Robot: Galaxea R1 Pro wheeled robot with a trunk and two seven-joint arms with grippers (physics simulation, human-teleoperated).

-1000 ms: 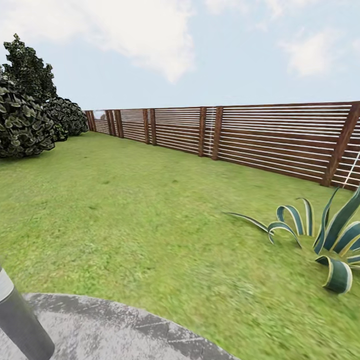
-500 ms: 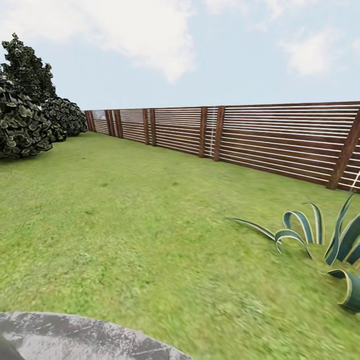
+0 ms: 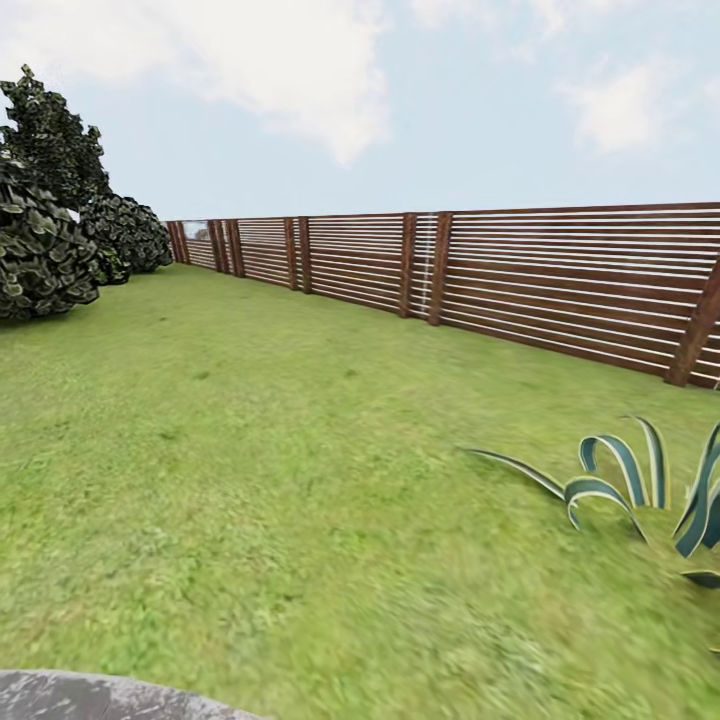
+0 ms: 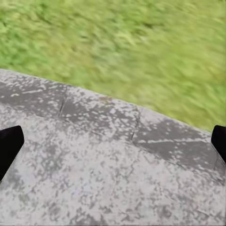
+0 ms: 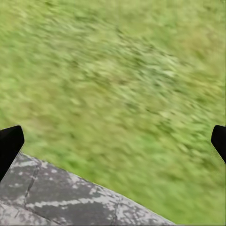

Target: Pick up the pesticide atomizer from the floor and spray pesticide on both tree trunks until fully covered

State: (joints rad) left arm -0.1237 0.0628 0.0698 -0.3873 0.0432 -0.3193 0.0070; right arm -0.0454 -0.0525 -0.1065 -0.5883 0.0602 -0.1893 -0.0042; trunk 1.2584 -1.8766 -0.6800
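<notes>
One strip of the paved floor (image 3: 90,695) shows at the lower left corner of my head view, cut off by the frame edge. The atomizer and the tree trunks are not in front of me at this moment. My left gripper (image 4: 113,143) hangs over the speckled stone near its kerb, fingers spread wide with nothing between them. My right gripper (image 5: 113,143) is equally wide apart and empty, over the lawn (image 3: 300,450) just beyond the kerb; the grass there is blurred. The striped plant (image 3: 640,490) is cut off at the right. Bushes (image 3: 50,230) stand far left, the slatted fence (image 3: 500,275) behind. Compared with a second ago, the grey post is gone and less paving shows: my view has shifted.
</notes>
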